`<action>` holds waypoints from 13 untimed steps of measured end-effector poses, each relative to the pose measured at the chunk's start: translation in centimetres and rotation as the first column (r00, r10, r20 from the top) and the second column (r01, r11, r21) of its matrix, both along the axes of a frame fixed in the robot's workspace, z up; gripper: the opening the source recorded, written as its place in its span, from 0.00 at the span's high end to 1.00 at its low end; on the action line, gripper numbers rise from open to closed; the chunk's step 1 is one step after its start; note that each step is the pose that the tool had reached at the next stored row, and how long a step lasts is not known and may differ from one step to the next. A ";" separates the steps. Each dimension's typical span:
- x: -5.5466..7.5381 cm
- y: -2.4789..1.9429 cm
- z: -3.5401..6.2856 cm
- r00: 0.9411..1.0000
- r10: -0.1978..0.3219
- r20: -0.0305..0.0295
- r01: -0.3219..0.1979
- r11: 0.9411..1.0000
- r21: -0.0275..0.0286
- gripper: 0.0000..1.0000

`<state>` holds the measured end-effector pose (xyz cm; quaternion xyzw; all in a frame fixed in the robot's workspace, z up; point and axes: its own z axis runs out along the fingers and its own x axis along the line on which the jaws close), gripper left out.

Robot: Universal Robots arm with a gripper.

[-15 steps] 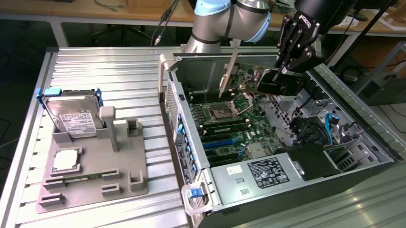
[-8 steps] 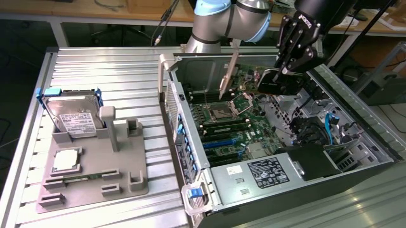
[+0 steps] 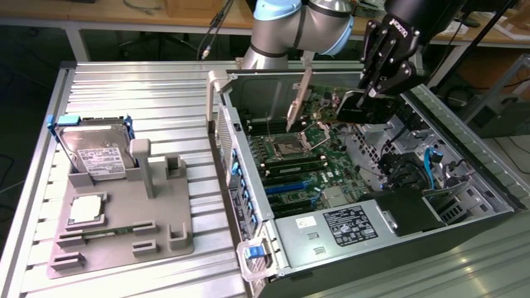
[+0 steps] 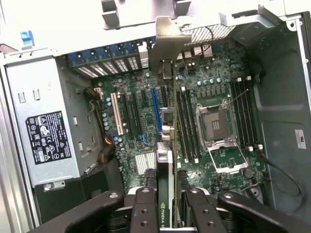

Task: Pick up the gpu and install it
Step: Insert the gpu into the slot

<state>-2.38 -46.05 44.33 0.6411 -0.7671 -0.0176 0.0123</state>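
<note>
Exterior view showed my end effector over the open computer case, clamped on the gpu. I held the card upright on its edge above the motherboard, with its pale bracket toward the case's slotted rear wall. In the wrist view my fingers pinched the gpu from both sides. The hard drive stood in its gray holder near the surface's edge at the exterior view's left.
</note>
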 end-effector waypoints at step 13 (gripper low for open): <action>0.0 0.00 0.00 0.998 0.065 0.000 -0.065 0.998 0.000 0.73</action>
